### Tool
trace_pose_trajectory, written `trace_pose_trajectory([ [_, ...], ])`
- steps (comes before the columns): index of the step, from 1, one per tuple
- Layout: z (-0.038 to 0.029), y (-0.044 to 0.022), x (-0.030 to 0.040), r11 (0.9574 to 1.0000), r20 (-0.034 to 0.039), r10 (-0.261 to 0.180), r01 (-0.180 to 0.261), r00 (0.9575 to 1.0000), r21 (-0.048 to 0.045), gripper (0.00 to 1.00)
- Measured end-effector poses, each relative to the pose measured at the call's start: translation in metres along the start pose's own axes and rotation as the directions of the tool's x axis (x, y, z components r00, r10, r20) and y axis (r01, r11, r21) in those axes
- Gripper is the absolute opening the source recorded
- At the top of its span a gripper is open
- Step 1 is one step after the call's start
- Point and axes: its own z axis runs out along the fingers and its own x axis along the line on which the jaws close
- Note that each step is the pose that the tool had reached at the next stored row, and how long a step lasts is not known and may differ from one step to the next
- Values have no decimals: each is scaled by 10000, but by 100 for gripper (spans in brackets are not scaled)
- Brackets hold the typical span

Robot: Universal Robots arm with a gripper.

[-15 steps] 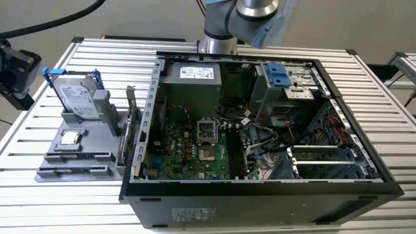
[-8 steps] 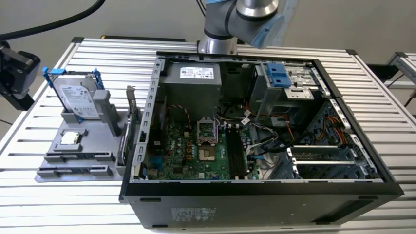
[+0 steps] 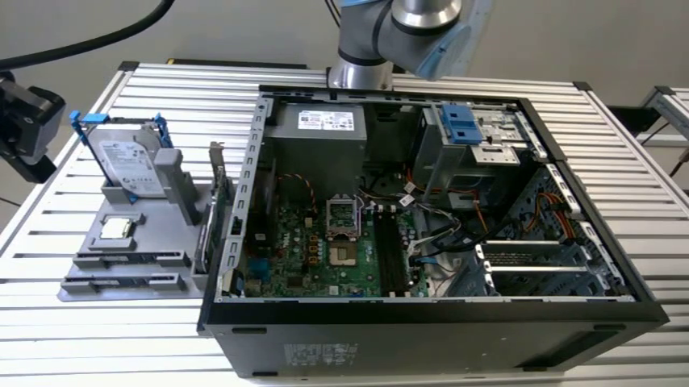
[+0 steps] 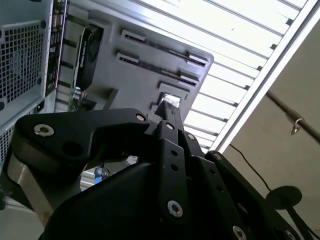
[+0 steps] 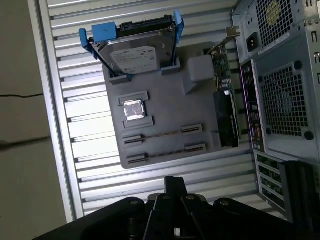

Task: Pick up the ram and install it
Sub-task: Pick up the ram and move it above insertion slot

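Note:
The ram shows as two thin sticks seen edge-on, lying in the end clips of the grey holder tray (image 5: 165, 100). One stick (image 5: 162, 134) lies closer to the processor chip and the other (image 5: 166, 152) by the tray's edge. In the second wrist view the same two sticks (image 4: 160, 46) sit at the tray's far side. My gripper (image 5: 173, 184) hangs well above the tray, apart from it. Its black fingers (image 4: 169, 112) are pressed together and hold nothing. The open computer case (image 3: 560, 161) shows the black memory slots (image 3: 390, 251) on its green motherboard.
On the tray stand a silver hard drive (image 3: 127, 165) in blue brackets, a square processor chip (image 5: 133, 110) and an upright expansion card (image 5: 226, 107). The case stands at the tray's side on a ribbed aluminium table (image 3: 64, 339). The arm (image 3: 398, 28) rises behind the case.

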Motion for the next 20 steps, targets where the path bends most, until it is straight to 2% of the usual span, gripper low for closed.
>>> trace_pose_trajectory([
  [12,0,0,0,9975,-10,710,-710,9975,16,0],
  [14,0,0,0,9945,-7,1044,-1044,9945,22,0],
  [20,0,0,0,9904,-1,1384,-1384,9904,27,0],
])
